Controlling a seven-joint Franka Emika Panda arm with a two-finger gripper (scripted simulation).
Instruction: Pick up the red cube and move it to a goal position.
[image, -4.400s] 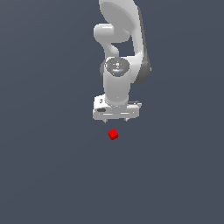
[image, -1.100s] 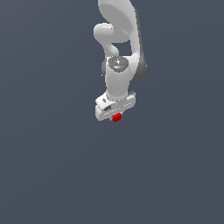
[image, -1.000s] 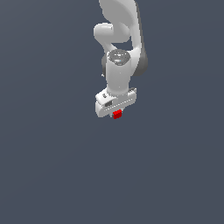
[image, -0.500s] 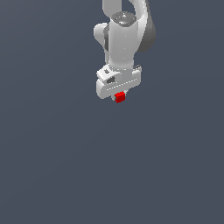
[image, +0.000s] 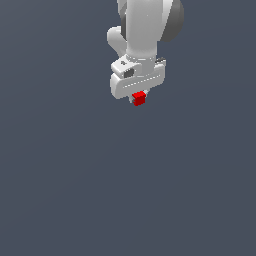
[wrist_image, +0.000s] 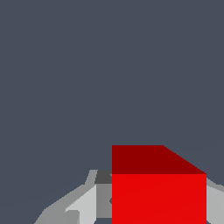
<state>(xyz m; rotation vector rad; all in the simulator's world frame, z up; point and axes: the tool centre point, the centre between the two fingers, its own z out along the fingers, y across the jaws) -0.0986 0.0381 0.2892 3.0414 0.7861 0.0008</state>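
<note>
The red cube (image: 139, 98) is a tiny bright-red block held between the fingers of my white gripper (image: 138, 101), just under the gripper body, near the top middle of the exterior view. It hangs well above the grey floor. In the wrist view the red cube (wrist_image: 158, 192) fills the near part of the picture, with a grey finger (wrist_image: 83, 205) pressed against one side and the other finger (wrist_image: 215, 201) at the other. The gripper is shut on the cube.
A plain dark grey floor (image: 125, 190) fills both views. The white arm (image: 145, 30) rises out of the top of the exterior view. No goal marker shows.
The gripper came down onto the cube, shut on it, and has since lifted it. Over the last second it rose higher and shifted slightly to the exterior view's right.
</note>
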